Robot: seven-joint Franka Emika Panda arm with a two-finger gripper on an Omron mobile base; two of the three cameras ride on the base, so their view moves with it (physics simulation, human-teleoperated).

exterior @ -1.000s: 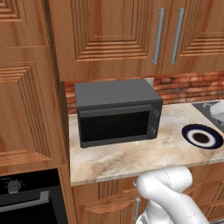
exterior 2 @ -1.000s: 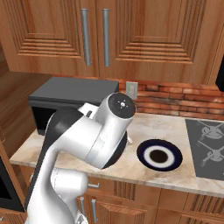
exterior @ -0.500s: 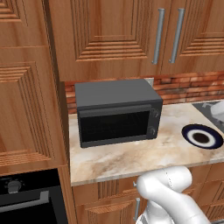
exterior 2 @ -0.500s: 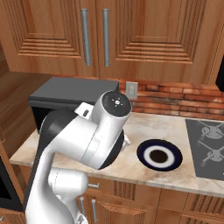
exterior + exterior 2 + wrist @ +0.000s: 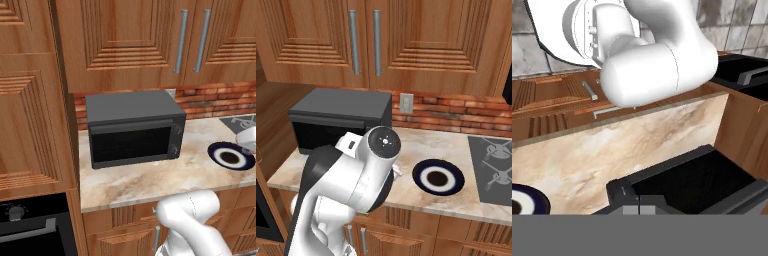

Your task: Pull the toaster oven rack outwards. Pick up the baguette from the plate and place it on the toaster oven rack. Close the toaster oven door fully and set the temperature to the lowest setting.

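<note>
The dark grey boxy toaster oven (image 5: 132, 127) is sitting on the beige marbled stone counter (image 5: 150, 180), and everything else is placed here relative to it. Its flat black door with the dark window (image 5: 131, 144) is standing upright and shut against the front, so the wire rack inside cannot be made out. The narrow control strip (image 5: 174, 136) is running down the oven's right edge, carrying two small round knobs.

To the right of the toaster oven, well apart from it on the same counter, the round plate with the navy rim and white centre (image 5: 231, 156) is lying flat; a small dark brown spot is showing at its middle, and whether that is the baguette cannot be told. Beyond the plate, farther from the oven, a grey stovetop (image 5: 491, 167) is lying level with the counter.

Behind the oven a red brick backsplash (image 5: 446, 114) is running along the wall, with a white wall socket (image 5: 406, 103) just beside the oven's rear corner. Above it, brown wooden wall cabinets with long metal handles (image 5: 192, 35) are hanging. Below and to the left of the oven, a built-in black oven (image 5: 30, 235) is sitting in the cabinetry.

In the hand view the gripper (image 5: 638, 209) is showing at the bottom edge, looking down at the toaster oven's front door, with its jaws pressed together and gripping nothing.
</note>
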